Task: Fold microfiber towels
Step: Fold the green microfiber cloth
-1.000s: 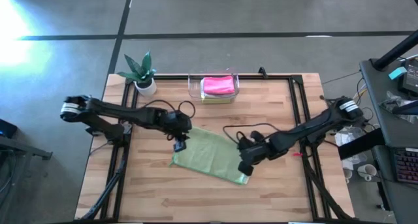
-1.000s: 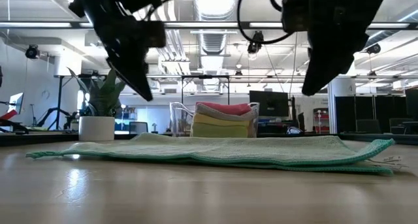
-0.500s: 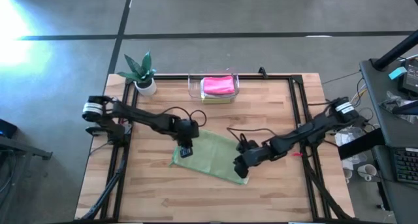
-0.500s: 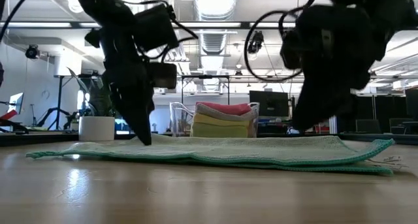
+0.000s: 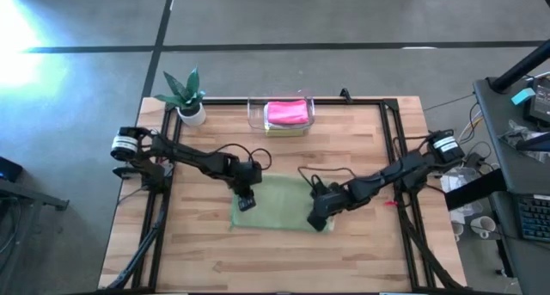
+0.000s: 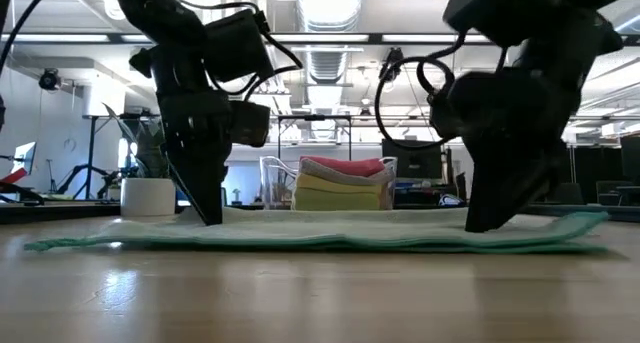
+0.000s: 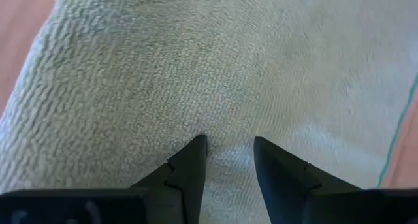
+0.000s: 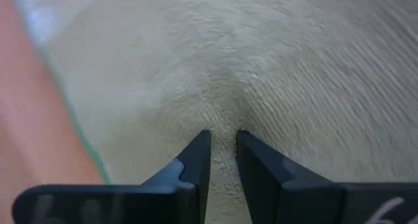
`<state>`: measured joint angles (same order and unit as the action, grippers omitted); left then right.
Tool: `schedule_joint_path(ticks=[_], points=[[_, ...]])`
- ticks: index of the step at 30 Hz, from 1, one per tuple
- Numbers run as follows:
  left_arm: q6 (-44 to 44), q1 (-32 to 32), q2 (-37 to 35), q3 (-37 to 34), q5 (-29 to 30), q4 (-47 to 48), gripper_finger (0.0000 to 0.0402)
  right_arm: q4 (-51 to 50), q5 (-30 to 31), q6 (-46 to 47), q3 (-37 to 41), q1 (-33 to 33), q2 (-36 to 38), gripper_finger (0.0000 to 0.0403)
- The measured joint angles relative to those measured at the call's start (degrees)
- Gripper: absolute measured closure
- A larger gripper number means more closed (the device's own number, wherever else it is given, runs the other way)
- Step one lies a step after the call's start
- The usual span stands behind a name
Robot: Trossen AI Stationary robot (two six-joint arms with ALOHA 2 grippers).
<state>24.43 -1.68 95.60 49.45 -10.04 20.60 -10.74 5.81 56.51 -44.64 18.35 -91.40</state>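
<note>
Both grippers — left (image 5: 246, 200), right (image 5: 318, 219) — press down on the green towel (image 5: 279, 202), jaws slightly apart (cloth puckering between). Next: turn the towel further, then fold.

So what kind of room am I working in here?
Probably a robotics lab or open workshop: exposed ceiling ducts, monitors beyond the wooden table, and a cluttered equipment desk alongside.

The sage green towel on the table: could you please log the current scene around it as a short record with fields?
towel: sage green towel lying flat on the wooden table
left gripper: left gripper pressed down on the towel's left part, fingers apart
right gripper: right gripper down on its right part, fingers narrowly apart
bin: clear bin at the far edge, holding folded pink towel over a yellow towel
plant: potted plant at the far left corner
</note>
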Motion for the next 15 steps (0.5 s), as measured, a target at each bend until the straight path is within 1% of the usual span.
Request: schedule_joint_path(ticks=[3, 5, 8, 13, 15], points=[[2.57, -0.9, -0.01, -0.07, -2.59, -0.02, 0.0285, -6.05, 1.75, -0.15, -0.02, -2.42, 1.09, 0.0333], [3.67, -1.36, 0.04, -0.09, -4.38, -0.41, 0.0285, -9.78, 4.61, -0.32, 0.0, -3.94, 1.59, 0.0333], [3.8, -1.8, 0.06, -0.13, -4.4, -1.24, 0.0285, -13.23, 7.91, -1.69, 0.12, -5.99, 2.65, 0.0333], [5.41, -2.28, -1.52, -0.31, -4.37, -0.4, 0.0285, -14.89, 7.64, -6.43, 0.53, -7.54, 6.2, 0.0332], [6.49, -2.28, -3.04, -0.29, -4.39, -0.18, 0.0285, -14.55, 7.66, -6.63, 0.43, -7.56, 8.42, 0.0333]])
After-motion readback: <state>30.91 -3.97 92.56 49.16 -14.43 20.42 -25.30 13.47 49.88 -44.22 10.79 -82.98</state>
